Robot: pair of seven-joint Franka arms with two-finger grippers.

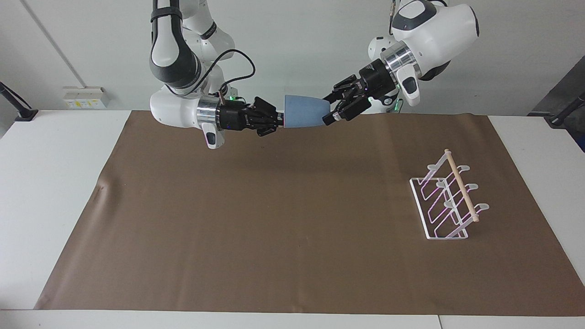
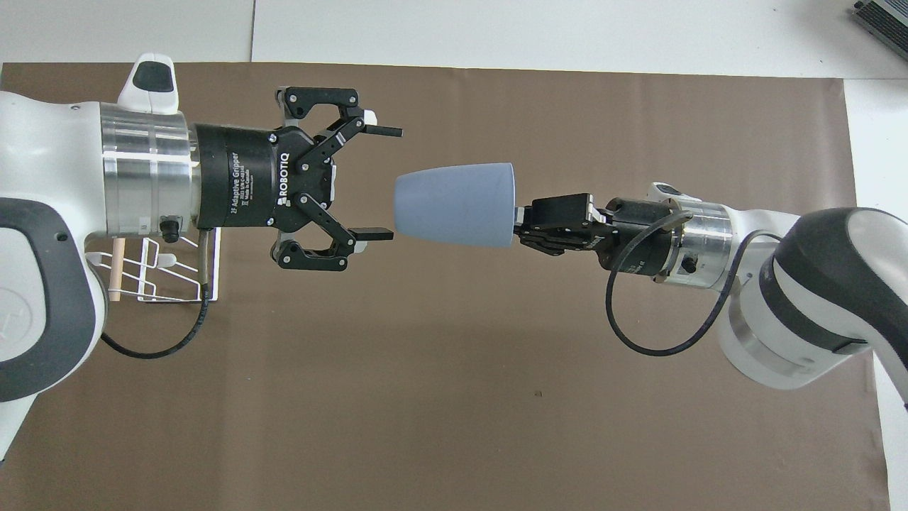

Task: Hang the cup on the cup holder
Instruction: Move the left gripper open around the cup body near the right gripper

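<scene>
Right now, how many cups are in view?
1. The cup is held sideways in the air by the right gripper, over the middle of the brown mat, with the open left gripper at its other end. None on the cup holder.

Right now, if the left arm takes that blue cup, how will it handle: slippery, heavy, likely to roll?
The cup looks rigid, holding its shape in the right end effector. Its smooth, tapered wall could slip. Probably light. Laid sideways, it would likely roll in a curve.
</scene>
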